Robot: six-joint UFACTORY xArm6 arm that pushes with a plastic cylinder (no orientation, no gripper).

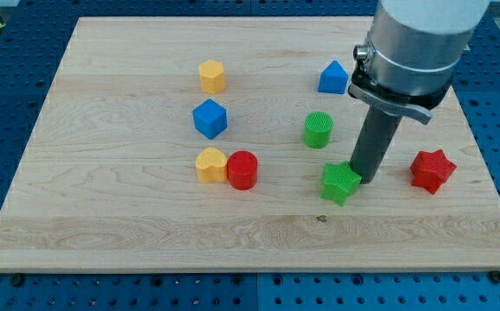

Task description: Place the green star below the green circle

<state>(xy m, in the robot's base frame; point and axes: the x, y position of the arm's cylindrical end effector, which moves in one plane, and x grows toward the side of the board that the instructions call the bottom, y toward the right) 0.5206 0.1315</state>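
The green star (340, 182) lies on the wooden board, below and a little to the right of the green circle (318, 130). My tip (367, 179) stands at the star's right edge, touching or nearly touching it. The rod comes down from the silver arm at the view's top right.
A blue triangular block (333, 78) sits above the green circle. A red star (432, 171) lies to the right of my tip. A yellow hexagon (212, 76), blue cube (210, 118), yellow heart (210, 165) and red cylinder (243, 169) stand at left centre.
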